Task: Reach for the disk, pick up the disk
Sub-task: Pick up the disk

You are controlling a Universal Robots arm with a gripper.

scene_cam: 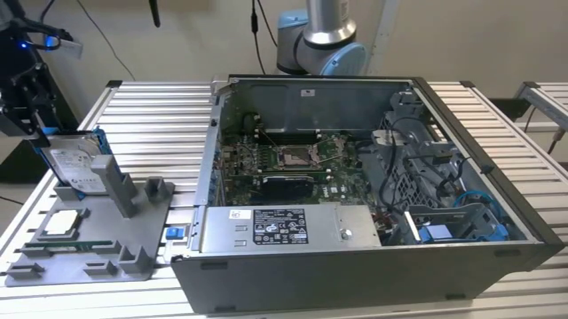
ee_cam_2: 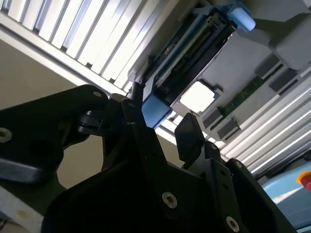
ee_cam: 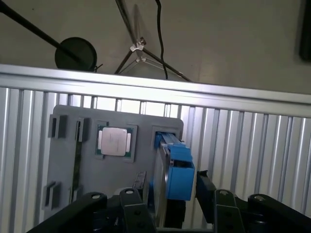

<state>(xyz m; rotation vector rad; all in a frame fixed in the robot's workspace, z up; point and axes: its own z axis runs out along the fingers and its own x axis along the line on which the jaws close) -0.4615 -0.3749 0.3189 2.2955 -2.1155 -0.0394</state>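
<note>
Over fixture (scene_cam: 106, 229) at exterior view's left, straddling upright disk (scene_cam: 71, 163) with gripper (ee_cam: 169, 179) wide, unclamped; best centred across its faces, lowered square, closed evenly.

Lab, slatted aluminium bench (scene_cam: 151, 113), opened computer case (scene_cam: 355, 279)

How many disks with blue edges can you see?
1. The disk stands upright in the grey holder at the exterior view's left, with the open claw straddling its top. The blue bay in the computer case might hide another.
</note>
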